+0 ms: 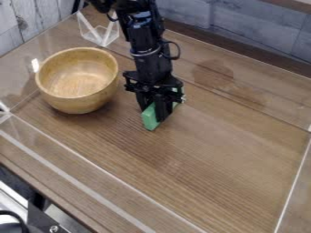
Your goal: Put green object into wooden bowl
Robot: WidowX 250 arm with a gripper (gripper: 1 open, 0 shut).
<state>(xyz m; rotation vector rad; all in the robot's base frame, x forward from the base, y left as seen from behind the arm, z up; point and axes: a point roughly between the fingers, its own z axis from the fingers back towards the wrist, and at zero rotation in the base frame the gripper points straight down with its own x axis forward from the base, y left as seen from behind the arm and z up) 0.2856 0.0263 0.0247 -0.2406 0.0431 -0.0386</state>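
The green object (149,118) is a small bright-green block lengthwise on its long edge, at or just above the wooden table, just right of the wooden bowl (78,79). My gripper (153,109) points down over the block with its black fingers on either side of the block's upper part, shut on it. The block's lower edge rests at or just above the table surface; I cannot tell which. Nothing lies inside the bowl, which sits at the left, roughly a block's length from the gripper.
A clear acrylic wall (49,164) runs along the table's front and left edges. A clear acrylic stand (100,35) sits behind the bowl at the back. The wooden table (219,155) stretches to the right and front of the gripper.
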